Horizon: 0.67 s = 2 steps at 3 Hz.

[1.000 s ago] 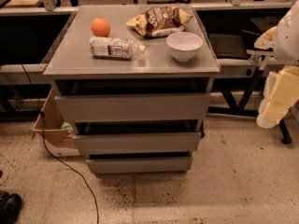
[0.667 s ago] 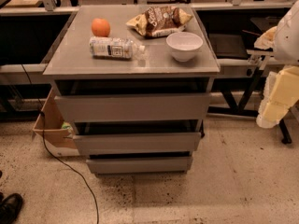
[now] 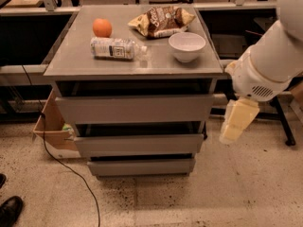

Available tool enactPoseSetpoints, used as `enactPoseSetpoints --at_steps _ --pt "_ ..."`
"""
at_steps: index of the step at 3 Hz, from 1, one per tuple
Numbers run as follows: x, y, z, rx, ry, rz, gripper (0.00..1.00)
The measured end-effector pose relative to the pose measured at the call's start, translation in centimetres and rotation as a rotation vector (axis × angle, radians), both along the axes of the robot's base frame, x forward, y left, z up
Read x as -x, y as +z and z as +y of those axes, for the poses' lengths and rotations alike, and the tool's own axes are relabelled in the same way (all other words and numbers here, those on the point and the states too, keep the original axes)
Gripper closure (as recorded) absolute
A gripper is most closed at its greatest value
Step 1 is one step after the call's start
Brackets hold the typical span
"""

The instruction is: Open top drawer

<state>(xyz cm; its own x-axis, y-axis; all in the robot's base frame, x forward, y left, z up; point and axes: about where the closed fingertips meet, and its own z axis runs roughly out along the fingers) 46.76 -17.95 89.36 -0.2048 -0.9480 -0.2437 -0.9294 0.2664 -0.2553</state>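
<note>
The top drawer is the widest grey front panel, just under the grey cabinet top. Its flat front has no handle and a strip of its dark interior shows above it. The middle drawer and the smallest bottom drawer sit below it, each narrower than the one above. My gripper hangs pointing down from the white arm, to the right of the cabinet and level with the top and middle drawers. It does not touch the cabinet.
On the cabinet top lie an orange, a plastic bottle on its side, a white bowl and a chip bag. A cardboard box and a black cable are at the cabinet's left. A shoe is at bottom left.
My arm has swung left and down, so the gripper is closer to the cabinet's right side. The drawers and the things on top have not moved.
</note>
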Motion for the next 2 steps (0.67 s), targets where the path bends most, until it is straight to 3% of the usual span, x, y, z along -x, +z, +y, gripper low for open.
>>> enactPoseSetpoints --at_steps 1,2 --pt "-1.78 -3.52 2.35 -0.022 0.028 -0.045 0.0" --pt "-1.78 -3.52 2.35 -0.022 0.028 -0.045 0.0"
